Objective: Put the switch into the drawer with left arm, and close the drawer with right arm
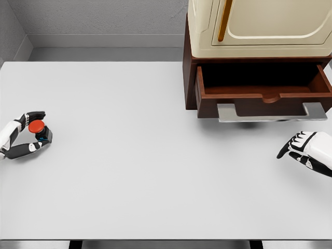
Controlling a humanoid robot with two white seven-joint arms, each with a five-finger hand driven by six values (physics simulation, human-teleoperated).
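The right hand (306, 151) lay low at the right edge of the white table (155, 171), its fingers loosely curled and pointing left, with nothing in them. At the far left edge, the left hand (25, 136) had its thumb and fingers bent into a ring around the switch (38, 129), closing on it from both sides. The switch's red round button faced up toward the camera, above a small dark body that showed at the lower right; its long axis could not be told from this view. Farther back on the right, the brown drawer (264, 89) stood pulled open beneath a cream appliance (259, 28), its grey handle (272, 112) toward the robot.
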